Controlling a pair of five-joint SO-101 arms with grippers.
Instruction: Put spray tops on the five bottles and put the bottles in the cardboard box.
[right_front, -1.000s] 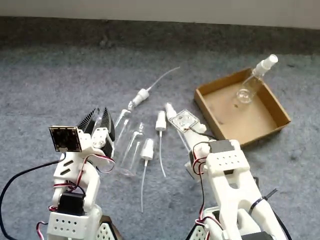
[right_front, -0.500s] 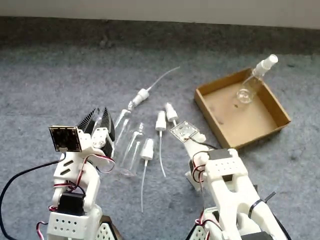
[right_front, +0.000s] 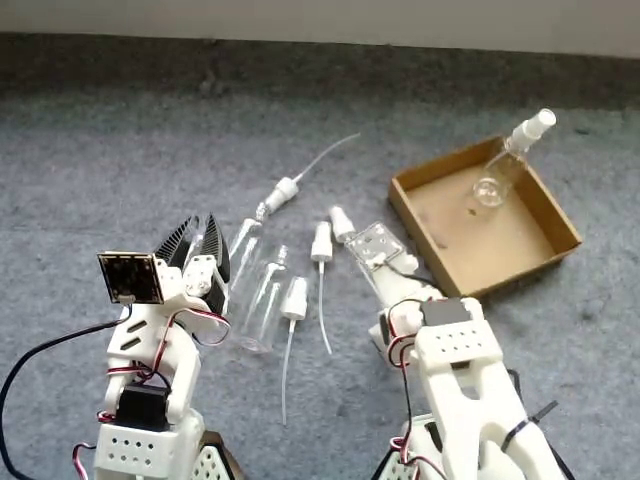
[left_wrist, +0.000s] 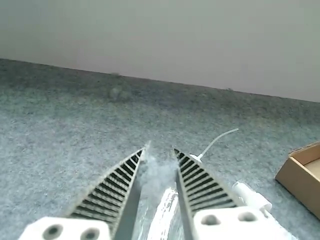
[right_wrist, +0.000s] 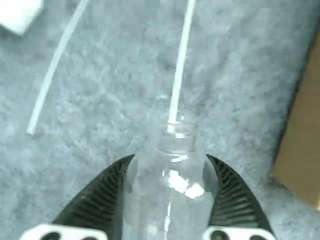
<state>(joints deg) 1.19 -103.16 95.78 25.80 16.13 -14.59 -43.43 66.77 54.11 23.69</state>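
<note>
We find 1 topped bottle (right_front: 503, 168) in the box (right_front: 530, 266); the left gripper (left_wrist: 160, 149) holds a bare bottle (left_wrist: 162, 215), the right gripper (right_wrist: 170, 158) holds a second bottle (right_wrist: 170, 200) with a tube (right_wrist: 181, 65) at its neck, and 2 loose bottles (right_front: 262, 295) lie untopped on the counter (right_front: 120, 150).

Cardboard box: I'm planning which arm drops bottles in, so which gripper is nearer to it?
Right. The right gripper is close beside the box, not touching it. The left gripper is much farther off, with the right gripper between it and the box.
</note>
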